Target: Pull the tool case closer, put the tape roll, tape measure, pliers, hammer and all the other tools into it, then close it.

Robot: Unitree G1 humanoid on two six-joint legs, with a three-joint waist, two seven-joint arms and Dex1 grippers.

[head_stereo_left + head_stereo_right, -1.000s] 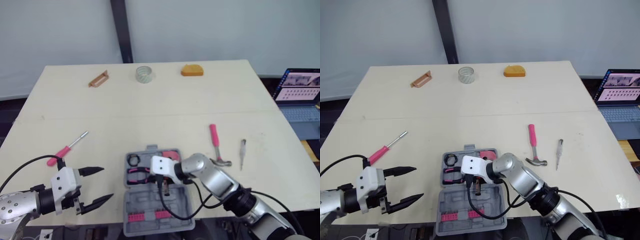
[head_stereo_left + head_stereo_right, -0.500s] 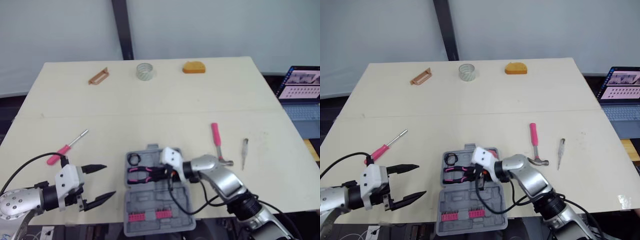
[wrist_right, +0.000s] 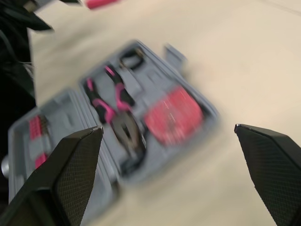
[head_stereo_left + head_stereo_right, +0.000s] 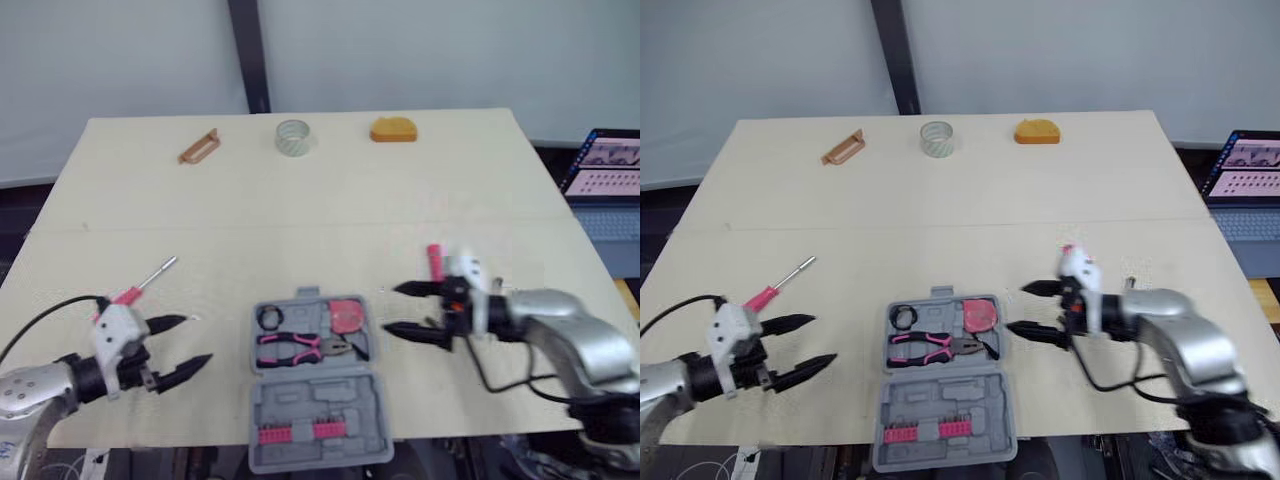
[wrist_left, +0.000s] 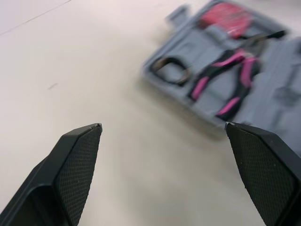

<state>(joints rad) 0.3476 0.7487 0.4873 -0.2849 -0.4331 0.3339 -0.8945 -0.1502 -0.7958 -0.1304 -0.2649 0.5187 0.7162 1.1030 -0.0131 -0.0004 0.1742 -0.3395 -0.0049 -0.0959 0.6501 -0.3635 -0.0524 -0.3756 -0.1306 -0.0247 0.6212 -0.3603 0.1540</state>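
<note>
With the right gripper (image 4: 392, 309) wide open and empty just right of the case (image 4: 320, 408) at lower centre, align its fingers across the hammer (image 4: 434, 261) handle, centre right, before closing.

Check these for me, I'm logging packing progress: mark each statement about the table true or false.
1. The tool case lies open. True.
2. The pliers lie on the bare table. False: they sit inside the case.
3. The right gripper is shut on the pliers. False: it is open and empty, beside the case.
4. The screwdriver lies outside the case. True.
5. The left gripper is open. True.
</note>
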